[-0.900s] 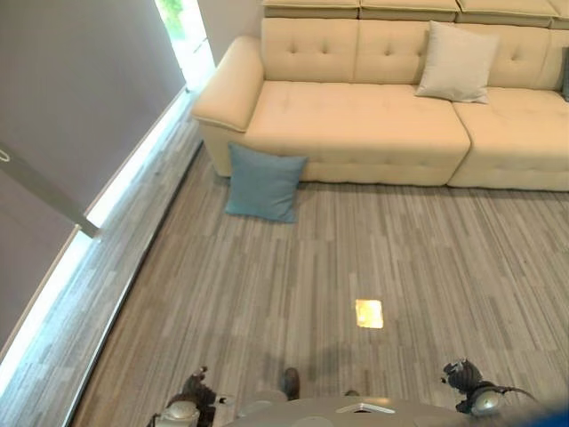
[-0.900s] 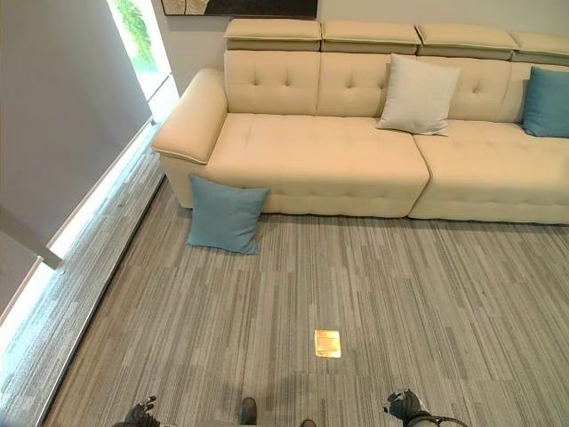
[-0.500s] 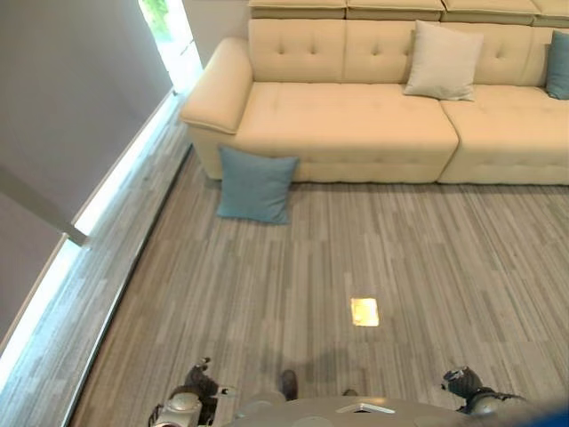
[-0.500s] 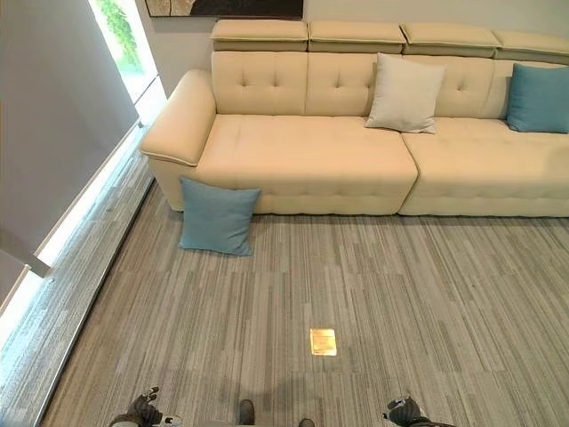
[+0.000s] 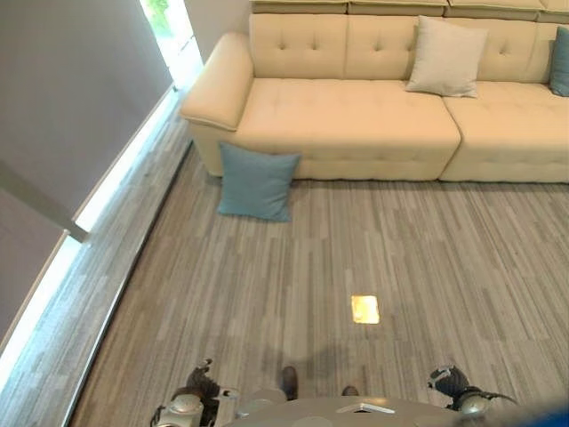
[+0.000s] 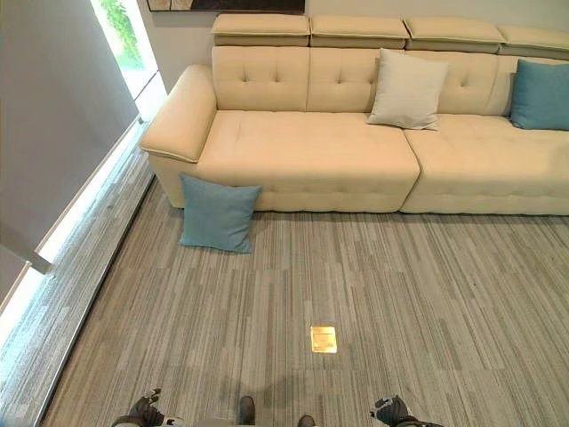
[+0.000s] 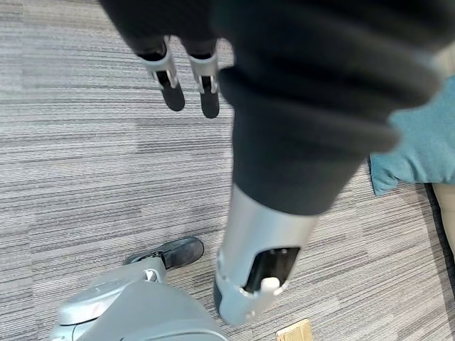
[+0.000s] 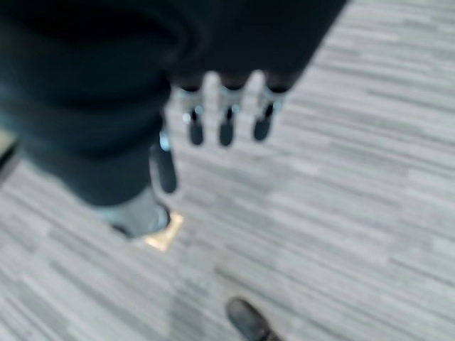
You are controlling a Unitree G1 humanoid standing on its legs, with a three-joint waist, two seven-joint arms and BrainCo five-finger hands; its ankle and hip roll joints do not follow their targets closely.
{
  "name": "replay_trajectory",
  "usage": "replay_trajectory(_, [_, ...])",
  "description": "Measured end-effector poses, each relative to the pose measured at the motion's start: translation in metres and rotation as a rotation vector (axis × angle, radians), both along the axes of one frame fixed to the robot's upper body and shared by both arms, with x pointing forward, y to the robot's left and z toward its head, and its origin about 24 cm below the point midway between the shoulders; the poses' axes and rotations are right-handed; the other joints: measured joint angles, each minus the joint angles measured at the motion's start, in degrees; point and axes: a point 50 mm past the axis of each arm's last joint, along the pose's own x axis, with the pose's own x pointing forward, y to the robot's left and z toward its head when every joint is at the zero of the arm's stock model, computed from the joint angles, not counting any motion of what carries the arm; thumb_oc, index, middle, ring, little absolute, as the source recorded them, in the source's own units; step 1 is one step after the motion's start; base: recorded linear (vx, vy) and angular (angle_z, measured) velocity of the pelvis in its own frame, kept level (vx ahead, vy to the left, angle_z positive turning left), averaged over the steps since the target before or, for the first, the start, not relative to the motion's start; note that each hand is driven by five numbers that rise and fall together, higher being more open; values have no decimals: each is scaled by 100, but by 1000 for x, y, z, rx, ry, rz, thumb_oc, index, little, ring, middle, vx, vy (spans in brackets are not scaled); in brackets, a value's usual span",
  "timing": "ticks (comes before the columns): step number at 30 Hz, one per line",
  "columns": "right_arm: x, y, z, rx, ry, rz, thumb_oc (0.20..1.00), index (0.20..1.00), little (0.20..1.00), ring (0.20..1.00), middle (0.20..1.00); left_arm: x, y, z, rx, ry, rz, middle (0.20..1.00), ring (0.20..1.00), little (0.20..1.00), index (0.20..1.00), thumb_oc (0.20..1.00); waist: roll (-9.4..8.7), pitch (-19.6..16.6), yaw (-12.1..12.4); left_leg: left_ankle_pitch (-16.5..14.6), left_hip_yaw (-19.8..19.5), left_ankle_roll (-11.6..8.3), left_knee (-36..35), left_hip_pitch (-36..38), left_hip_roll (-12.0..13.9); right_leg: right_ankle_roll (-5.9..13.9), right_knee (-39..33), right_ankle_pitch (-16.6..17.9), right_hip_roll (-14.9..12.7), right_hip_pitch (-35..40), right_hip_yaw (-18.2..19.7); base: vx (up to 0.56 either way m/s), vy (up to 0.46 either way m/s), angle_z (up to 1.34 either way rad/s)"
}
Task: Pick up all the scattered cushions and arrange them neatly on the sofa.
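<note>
A blue cushion (image 5: 258,182) stands on the floor, leaning against the front of the cream sofa (image 5: 347,120) near its left armrest. It also shows in the left wrist view as a blue cushion (image 7: 419,149) past the hand. On the sofa seat a beige cushion (image 6: 407,76) leans on the backrest, and a second blue cushion (image 6: 538,94) leans further right. My left hand (image 5: 201,384) and right hand (image 5: 447,381) hang low at my sides, far from the cushions. Each hangs with straight fingers (image 7: 170,89) (image 8: 224,124) and holds nothing.
Grey striped carpet runs from me to the sofa. A small brass floor plate (image 5: 365,309) lies in the carpet ahead of me. A grey wall (image 5: 71,107) with a bright strip at its foot runs along the left.
The whole view has shifted slightly, so the camera moved; the cushions lie as before. My right hand has swung a little inward.
</note>
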Motion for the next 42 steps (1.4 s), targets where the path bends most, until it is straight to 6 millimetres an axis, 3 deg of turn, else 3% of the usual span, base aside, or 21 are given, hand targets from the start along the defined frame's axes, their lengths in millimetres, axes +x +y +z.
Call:
replay_trajectory(22, [2,-1,1,-22,-20,-5,1000,1000,1000,1000,1000,1,-5,-1,4,-8,15,1000,1000,1000,1000,1000,35,35,-6,-1,-15,-2,-1,17,-1,-1,0,0,0,25,-18,0,0,0])
replay_trajectory(27, [23,-1,11,-29,-122,13,1000,1000,1000,1000,1000,1,-5,-1,13,-8,20,1000,1000,1000,1000,1000,36,40,-40,-4,-9,1,-1,29,-1,-1,0,0,0,36,-16,0,0,0])
replay_trajectory(31, [40,-19,27,-82,-195,46,1000,1000,1000,1000,1000,1,-4,-1,13,-11,22,1000,1000,1000,1000,1000,36,43,-35,0,-8,18,-1,46,-3,-1,0,0,-3,56,-16,0,0,0])
replay_trajectory(42, [41,-17,24,-81,-169,66,1000,1000,1000,1000,1000,1,-4,-1,2,-17,47,1000,1000,1000,1000,1000,-24,84,53,-20,-151,-18,-2,-22,-16,-6,0,-13,6,82,-147,1,-22,6])
